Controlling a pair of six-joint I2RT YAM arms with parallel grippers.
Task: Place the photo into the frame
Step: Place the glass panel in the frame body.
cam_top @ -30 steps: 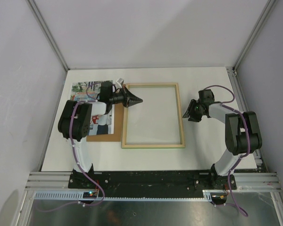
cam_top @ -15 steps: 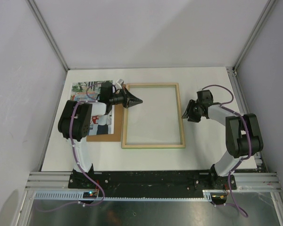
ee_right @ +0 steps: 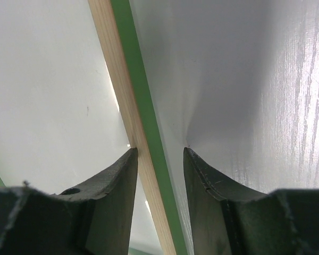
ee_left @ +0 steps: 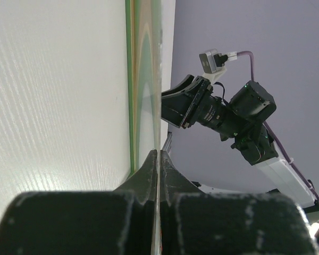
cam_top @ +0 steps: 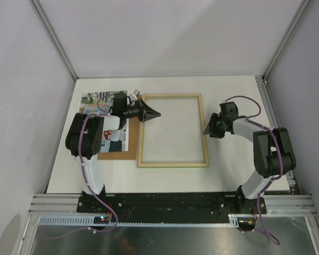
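Note:
The frame (cam_top: 171, 165) lies flat mid-table with its pale wood back up. The photo (cam_top: 93, 99) lies at the left, partly hidden under my left arm. My left gripper (cam_top: 157, 113) reaches over the frame's upper left corner. In the left wrist view that gripper (ee_left: 157, 154) is shut, with the edge of a thin clear sheet pinched between its fingers. My right gripper (cam_top: 207, 129) is at the frame's right bar. In the right wrist view it (ee_right: 159, 151) stands open astride the wood-and-green bar (ee_right: 128, 95), with a gap on the green side.
A brown backing board (cam_top: 119, 154) lies under the photo, left of the frame. White enclosure walls stand at the back and both sides. The right arm's wrist (ee_left: 223, 114) shows across the frame in the left wrist view.
My right gripper has shifted a little left, closer onto the frame's right bar. The left gripper has stayed put and shut.

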